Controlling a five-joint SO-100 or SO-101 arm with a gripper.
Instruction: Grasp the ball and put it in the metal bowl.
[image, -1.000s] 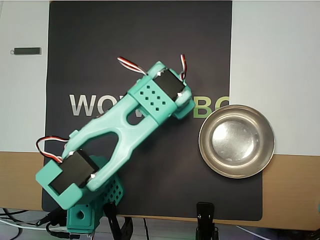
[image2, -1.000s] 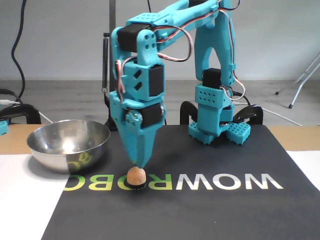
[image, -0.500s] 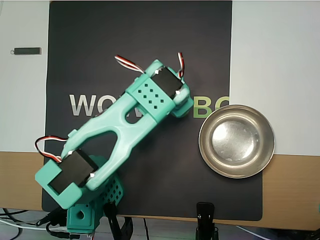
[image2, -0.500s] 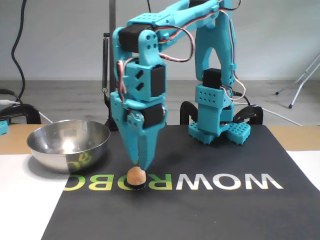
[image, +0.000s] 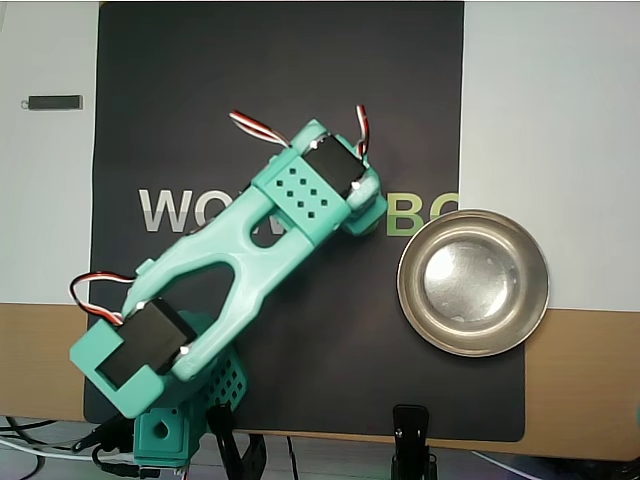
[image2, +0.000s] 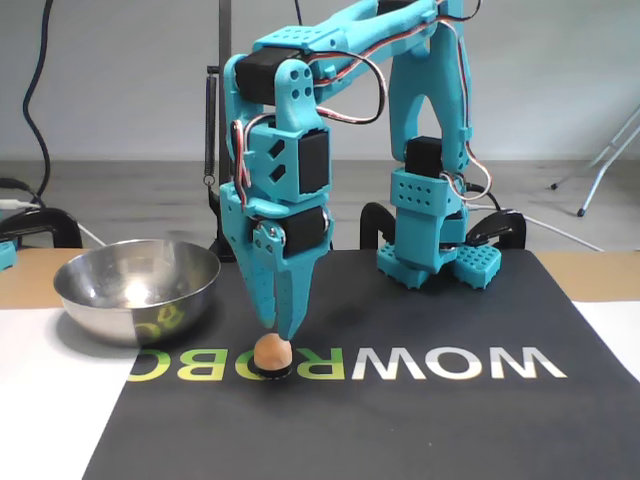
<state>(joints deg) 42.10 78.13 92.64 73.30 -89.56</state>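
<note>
The small peach-orange ball (image2: 271, 351) rests on a green letter of the black mat (image2: 400, 420). My teal gripper (image2: 283, 332) points straight down, its tip just above the ball and a touch to its right. The fingers (image2: 268, 295) are part open with nothing between them. The metal bowl (image2: 130, 310) stands empty to the left of the ball in the fixed view. In the overhead view the bowl (image: 473, 345) lies right of the arm's wrist (image: 330, 190), and the wrist hides both ball and fingertips.
The arm's base (image2: 435, 250) stands at the mat's far edge in the fixed view. A small dark stick (image: 55, 102) lies on the white surface at the upper left overhead. A black clamp (image: 410, 440) sits at the table's near edge.
The gripper has sunk a few pixels toward the ball and the wrist shifted slightly. Ball and bowl have not moved.
</note>
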